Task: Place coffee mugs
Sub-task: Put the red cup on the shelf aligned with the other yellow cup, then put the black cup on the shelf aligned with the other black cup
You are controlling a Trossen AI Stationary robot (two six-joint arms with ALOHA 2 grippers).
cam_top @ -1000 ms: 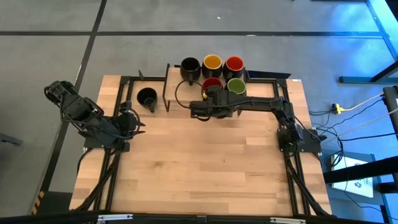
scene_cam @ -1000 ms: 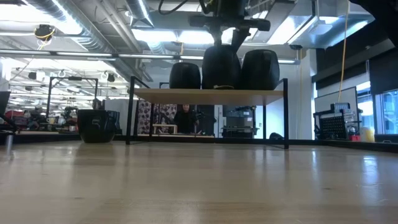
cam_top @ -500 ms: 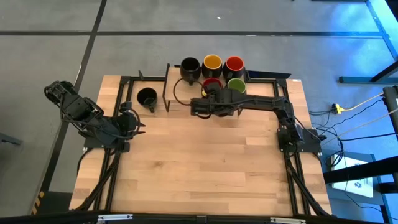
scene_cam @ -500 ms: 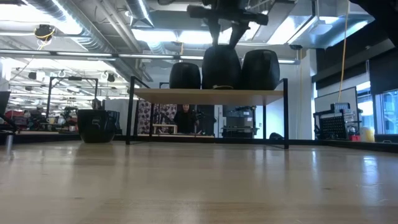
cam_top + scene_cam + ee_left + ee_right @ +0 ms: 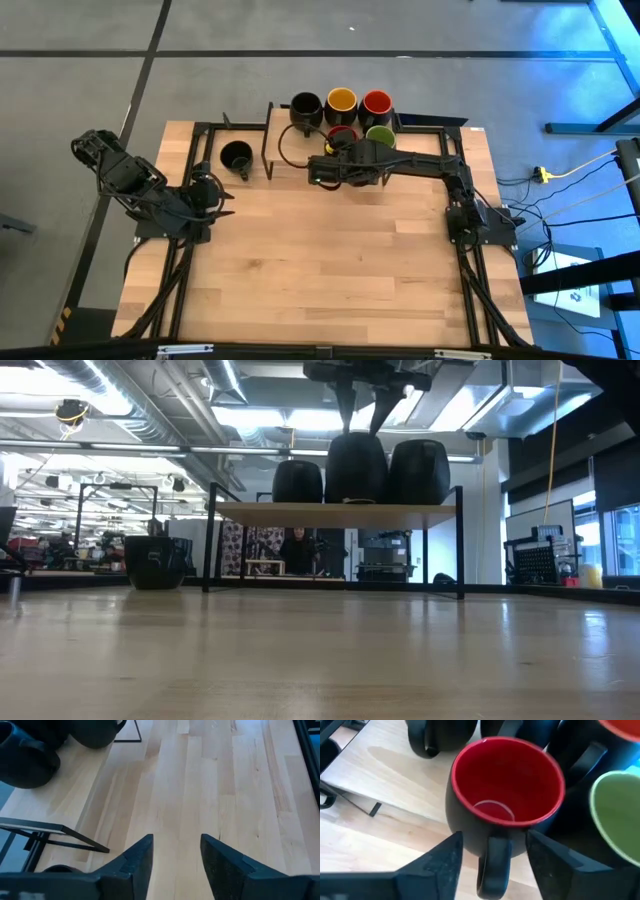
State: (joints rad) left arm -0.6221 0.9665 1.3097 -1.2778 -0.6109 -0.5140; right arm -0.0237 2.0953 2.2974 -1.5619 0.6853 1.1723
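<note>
Shelf (image 5: 300, 128): right gripper (image 5: 492, 855) above red mug (image 5: 507, 800)

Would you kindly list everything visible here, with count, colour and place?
Coffee mugs: six, black outside. Five on the raised shelf: black-inside, yellow-orange, red at the back; red and green in front. One black-inside mug on the table, left of the shelf.
Person: one, dark, far behind the table.
Left gripper: open, over bare table.
Right gripper: open, either side of the front red mug's handle.
</note>
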